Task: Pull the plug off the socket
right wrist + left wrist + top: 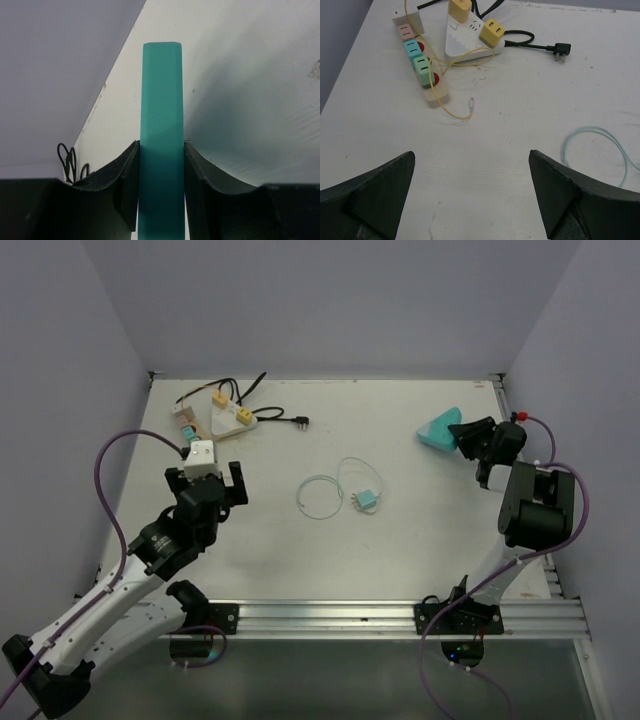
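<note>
My right gripper (pixel 466 437) is shut on a teal wedge-shaped socket block (pixel 439 430) at the right of the table; in the right wrist view the block (pixel 161 100) stands edge-on between my two fingers (pixel 125 175). A small teal plug (pixel 366 500) with a thin pale cable loop (pixel 320 495) lies loose at the table's middle. My left gripper (pixel 205 476) is open and empty over the left side, its fingers (pixel 380 185) wide apart above bare table. A beige power strip (pixel 422 70) with pink, teal and green plugs lies ahead of it.
A white triangular socket (pixel 470 32) with two yellow plugs sits at the back left, also in the top view (pixel 232 418). A black plug (pixel 562 50) on a black cable lies to its right. A thin yellow cable (pixel 455 112) trails off the strip. Walls enclose the table.
</note>
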### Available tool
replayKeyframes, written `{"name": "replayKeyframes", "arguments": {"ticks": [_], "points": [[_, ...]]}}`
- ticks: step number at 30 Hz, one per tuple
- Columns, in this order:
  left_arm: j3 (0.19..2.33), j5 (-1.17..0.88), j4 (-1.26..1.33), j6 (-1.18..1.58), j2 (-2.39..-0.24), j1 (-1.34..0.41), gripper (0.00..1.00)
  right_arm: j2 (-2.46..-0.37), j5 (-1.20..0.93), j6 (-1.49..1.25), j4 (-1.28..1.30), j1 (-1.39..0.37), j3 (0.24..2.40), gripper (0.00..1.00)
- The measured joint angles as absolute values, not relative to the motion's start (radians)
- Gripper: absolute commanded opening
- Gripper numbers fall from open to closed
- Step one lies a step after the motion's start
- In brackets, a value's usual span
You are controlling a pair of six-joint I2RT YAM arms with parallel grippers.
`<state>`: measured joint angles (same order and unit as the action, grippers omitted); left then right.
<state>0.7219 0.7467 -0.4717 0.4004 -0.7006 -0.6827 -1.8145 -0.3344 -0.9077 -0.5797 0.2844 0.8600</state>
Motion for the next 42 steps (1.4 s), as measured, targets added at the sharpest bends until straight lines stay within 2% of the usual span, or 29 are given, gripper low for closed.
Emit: {"name": "replayKeyframes", "arguments": {"ticks": [3,6,14,30,36,42], "points": [[0.722,0.747,-0.472,0.401,-0.689,-0.683,1.00,-1.830,-0.347,-0.933,-0.633,0.298,0.840,0.45],[0.722,0.747,-0.472,0.400,-0.683,-0.683,1.00,-1.847,-0.349,-0.936,-0.656,0.310,0.817,0.52],[0.722,0.748,-0.473,0.400,-0.682,-0.683,1.00,-1.881,-0.354,-0.936,-0.657,0.316,0.752,0.57],[0.722,0.758,-0.473,0.401,-0.688,-0.682,1.00,-1.812,-0.441,-0.920,-0.667,0.314,0.663,0.79],[0.722,0.759,-0.473,0.400,-0.721,-0.682,1.00,-1.685,-0.424,-0.868,-0.524,0.311,0.607,0.86],[0.722,0.710,-0.456,0.400,-0.757,-0.680,1.00,-1.439,-0.348,-0.768,-0.221,0.293,0.598,0.92]]}}
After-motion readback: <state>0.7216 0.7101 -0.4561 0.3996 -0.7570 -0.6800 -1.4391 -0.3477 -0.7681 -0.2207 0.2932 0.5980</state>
